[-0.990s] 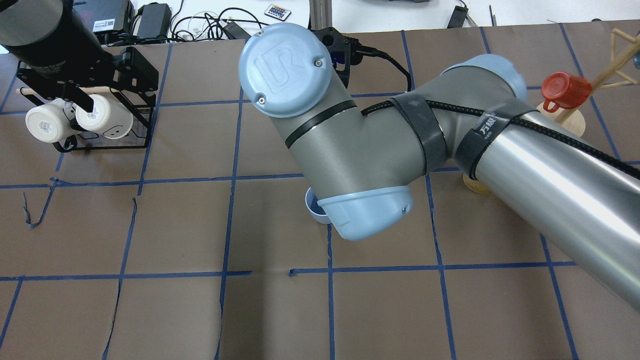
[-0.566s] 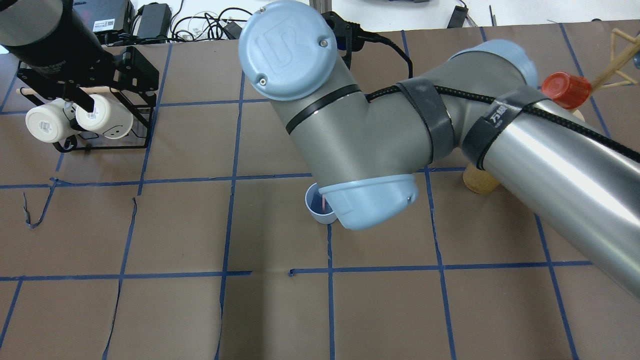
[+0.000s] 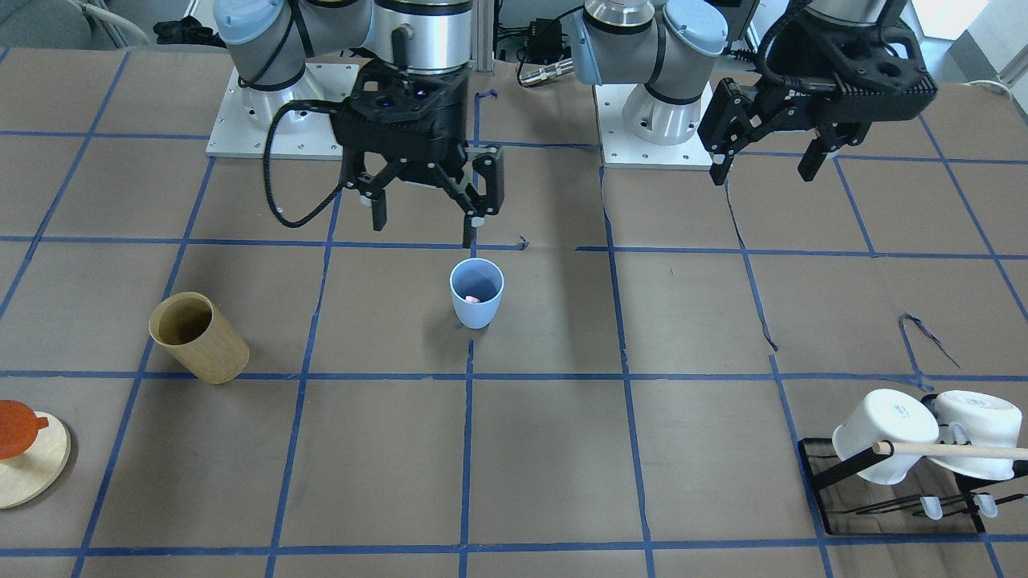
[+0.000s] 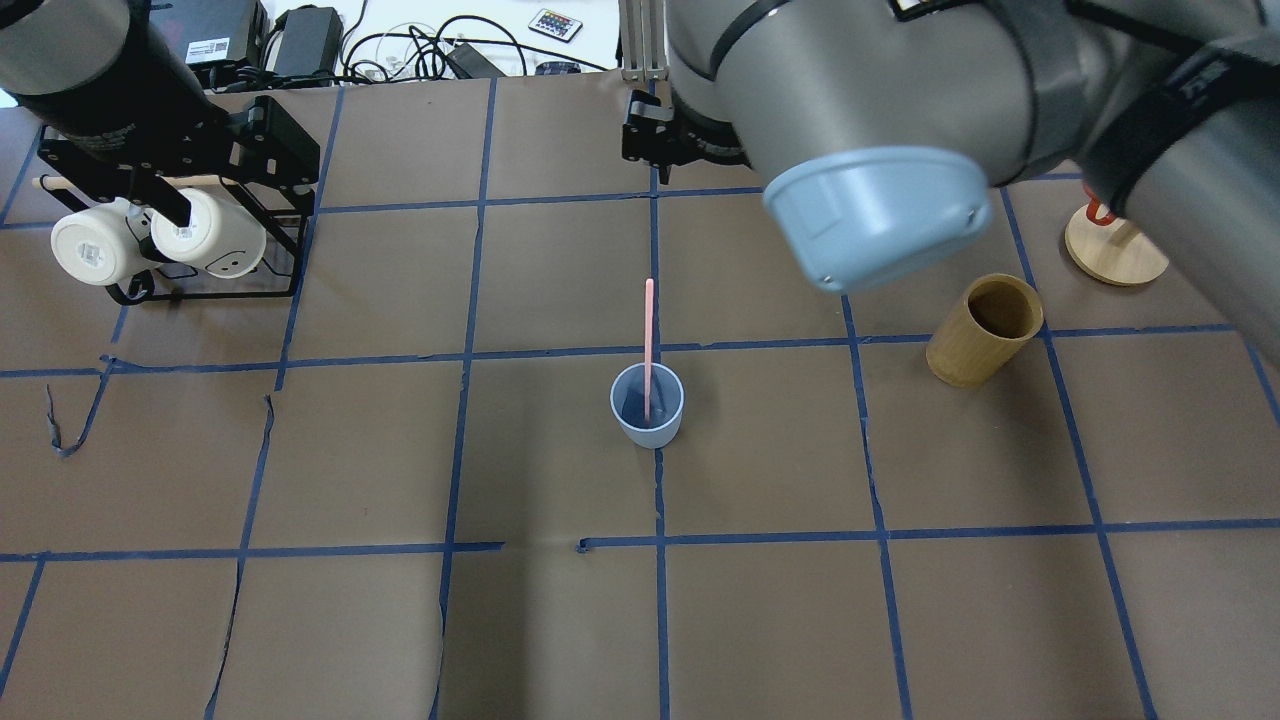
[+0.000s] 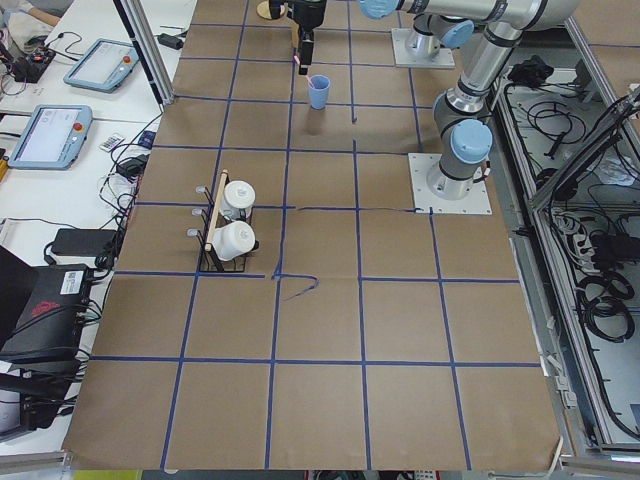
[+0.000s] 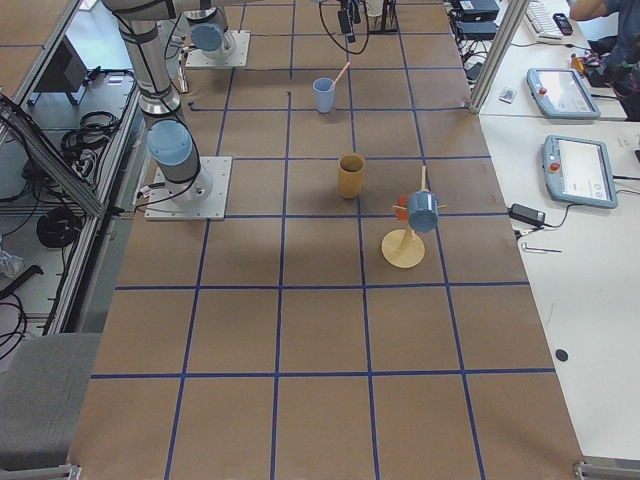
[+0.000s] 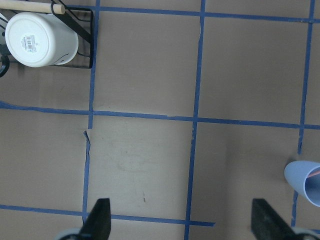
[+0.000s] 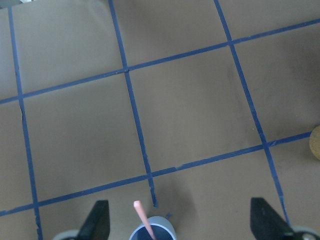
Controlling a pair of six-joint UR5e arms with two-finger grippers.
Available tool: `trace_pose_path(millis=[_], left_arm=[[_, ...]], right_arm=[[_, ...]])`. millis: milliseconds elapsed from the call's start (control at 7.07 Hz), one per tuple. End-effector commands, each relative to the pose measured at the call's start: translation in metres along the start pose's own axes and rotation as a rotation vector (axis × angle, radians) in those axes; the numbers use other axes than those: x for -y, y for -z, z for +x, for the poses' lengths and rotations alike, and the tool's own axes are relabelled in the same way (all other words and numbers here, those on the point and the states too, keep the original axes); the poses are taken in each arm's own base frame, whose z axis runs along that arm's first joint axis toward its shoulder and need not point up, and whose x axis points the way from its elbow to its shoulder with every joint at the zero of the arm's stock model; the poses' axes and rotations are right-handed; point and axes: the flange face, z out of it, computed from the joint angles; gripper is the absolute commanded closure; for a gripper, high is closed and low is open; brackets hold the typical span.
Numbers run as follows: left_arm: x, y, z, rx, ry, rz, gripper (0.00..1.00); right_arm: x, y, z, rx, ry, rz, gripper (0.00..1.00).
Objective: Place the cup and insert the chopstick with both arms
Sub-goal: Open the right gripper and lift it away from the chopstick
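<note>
Below right hand (image 3: 423, 229), chopstick (image 4: 649, 340) in cup (image 4: 647, 428)

We saw the small pale blue plastic tumbler (image 4: 646, 432) standing upright on the table (image 4: 300, 620), its base on a blue tape line (image 4: 660, 500). The thin pale pink chopstick (image 4: 649, 320) stood with its lower end inside, leaning away from the robot, and most of its length rose past the rim. The right gripper (image 3: 423, 227) hung above it, fingers spread and touching nothing. The left gripper (image 3: 760, 173) hung well aside, also spread.
</note>
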Motion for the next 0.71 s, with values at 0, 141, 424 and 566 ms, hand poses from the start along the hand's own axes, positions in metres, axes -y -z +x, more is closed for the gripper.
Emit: trace_pose_path(millis=[0, 141, 424, 566], left_arm=[[0.001, -0.006, 0.000, 0.001, -0.006, -0.007, 0.00], [0.002, -0.005, 0.000, 0.001, -0.003, -0.004, 0.00], [0.003, -0.006, -0.003, 0.001, 0.003, -0.005, 0.00], [0.005, -0.008, -0.006, 0.002, 0.011, -0.007, 0.00]], right_arm=[[0.045, -0.011, 0.087, 0.030, 0.036, -0.166, 0.00], [0.058, -0.016, 0.119, 0.017, 0.100, -0.200, 0.00], [0.065, -0.016, 0.176, 0.014, 0.179, -0.288, 0.00], [0.058, -0.002, 0.195, 0.026, 0.249, -0.307, 0.01]])
